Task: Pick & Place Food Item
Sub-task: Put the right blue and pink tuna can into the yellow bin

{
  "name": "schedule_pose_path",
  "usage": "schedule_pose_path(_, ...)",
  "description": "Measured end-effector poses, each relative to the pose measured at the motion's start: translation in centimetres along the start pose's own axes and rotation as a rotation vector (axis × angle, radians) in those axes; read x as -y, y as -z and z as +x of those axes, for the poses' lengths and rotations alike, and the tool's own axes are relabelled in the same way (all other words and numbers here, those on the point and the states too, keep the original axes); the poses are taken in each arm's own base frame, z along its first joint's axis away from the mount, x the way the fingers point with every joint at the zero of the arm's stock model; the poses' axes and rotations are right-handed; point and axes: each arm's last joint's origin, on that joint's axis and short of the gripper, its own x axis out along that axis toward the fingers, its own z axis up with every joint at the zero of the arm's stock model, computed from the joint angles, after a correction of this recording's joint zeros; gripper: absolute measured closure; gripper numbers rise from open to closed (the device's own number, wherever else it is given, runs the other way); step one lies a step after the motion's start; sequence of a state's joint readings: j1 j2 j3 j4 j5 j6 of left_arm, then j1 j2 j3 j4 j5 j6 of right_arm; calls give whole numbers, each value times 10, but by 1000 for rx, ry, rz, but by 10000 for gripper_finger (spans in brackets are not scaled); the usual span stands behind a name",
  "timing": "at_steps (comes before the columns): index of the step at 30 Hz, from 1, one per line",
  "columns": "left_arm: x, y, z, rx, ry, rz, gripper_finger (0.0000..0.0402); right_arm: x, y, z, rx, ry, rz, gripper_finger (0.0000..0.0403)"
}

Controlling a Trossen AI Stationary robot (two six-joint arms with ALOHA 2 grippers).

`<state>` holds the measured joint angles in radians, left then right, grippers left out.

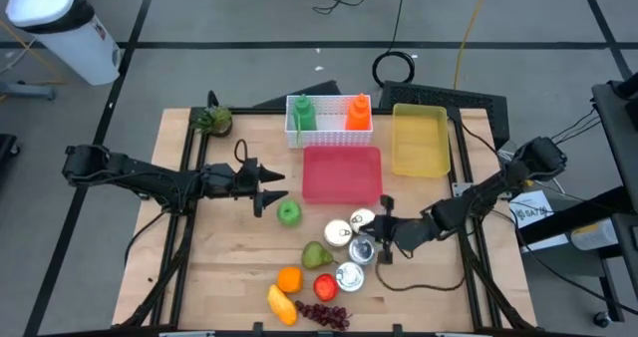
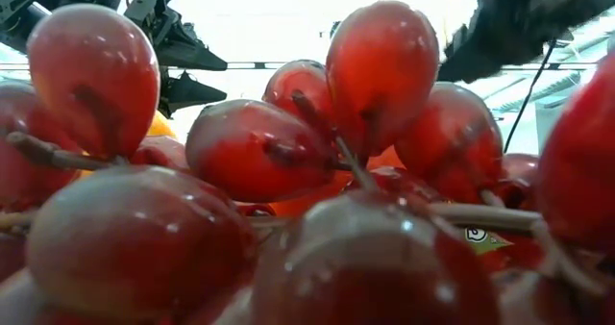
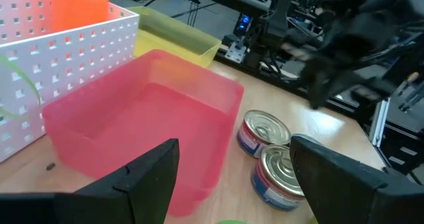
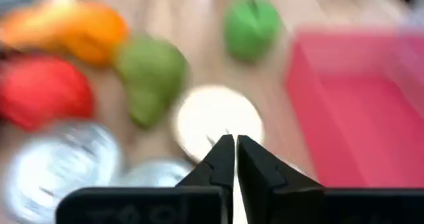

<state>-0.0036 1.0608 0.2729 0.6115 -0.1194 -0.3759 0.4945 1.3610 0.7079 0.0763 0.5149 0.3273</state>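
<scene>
Food lies at the table's near middle: a green apple (image 1: 289, 212), a pear (image 1: 316, 254), an orange (image 1: 289, 277), a red fruit (image 1: 325, 286), a yellow fruit (image 1: 282, 304) and red grapes (image 1: 324, 315), which fill the low view (image 2: 259, 152). Several tin cans (image 1: 349, 275) stand beside them on their bases. My left gripper (image 1: 271, 190) hovers open just left of the apple, with nothing between its fingers (image 3: 146, 177). My right gripper (image 1: 377, 232) is shut and empty above the cans; its wrist view is blurred (image 4: 233, 154).
Beyond the food sit a pink tray (image 1: 342, 173), a yellow tray (image 1: 420, 140) and a white basket (image 1: 329, 133) with a green and an orange bottle. A small plant (image 1: 213, 121) stands at the far left corner. Bare wood lies at the near left.
</scene>
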Motion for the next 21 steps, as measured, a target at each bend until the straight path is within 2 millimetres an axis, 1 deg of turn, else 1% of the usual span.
schedule_pose_path(6, 0, 0, 0, -3, 3, 1, 101, 10, 19, -1, -167, 99, 109, 402)
schedule_pose_path(11, 0, 0, 0, -3, 2, 4, 100, 19, 43, 0, -206, 158, 160, 402)
schedule_pose_path(14, 0, 0, 0, -3, 2, 3, 100, 23, 54, 1, -222, 180, 189, 403)
schedule_pose_path(17, 0, 0, 0, -4, 4, 1, 101, 26, 58, 0, -223, 192, 211, 403)
schedule_pose_path(21, 0, 0, 0, -4, 4, 1, 101, 26, 57, -1, -223, 178, 211, 403)
